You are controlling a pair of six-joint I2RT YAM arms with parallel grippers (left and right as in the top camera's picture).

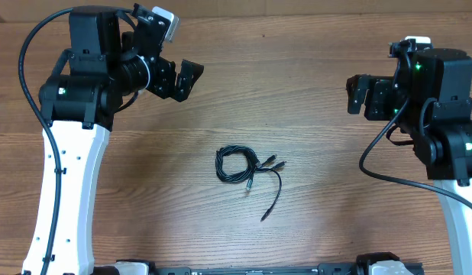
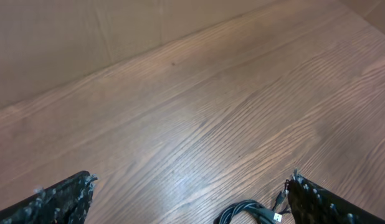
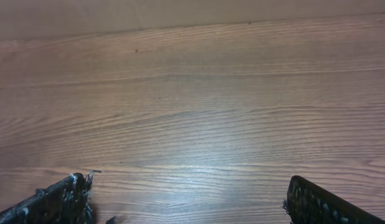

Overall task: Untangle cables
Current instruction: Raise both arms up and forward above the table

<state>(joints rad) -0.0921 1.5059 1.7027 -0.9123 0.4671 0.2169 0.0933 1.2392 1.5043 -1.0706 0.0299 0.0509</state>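
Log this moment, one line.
stage: not started | thin black cables: coiled bundle, mid wooden table | left gripper: open, empty | right gripper: open, empty

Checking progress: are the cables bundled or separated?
Bundled: the cables lie in one small coil on the table, plug ends sticking out.

Bright even light, soft shadows, faint sheen on table (image 3: 199, 174)

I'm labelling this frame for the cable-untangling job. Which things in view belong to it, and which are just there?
Belong to the job:
- cables, bundled in a small coil, plug ends trailing
- left gripper, open, away from them
- right gripper, open, away from them

Just there:
- wooden table
- thick arm wires
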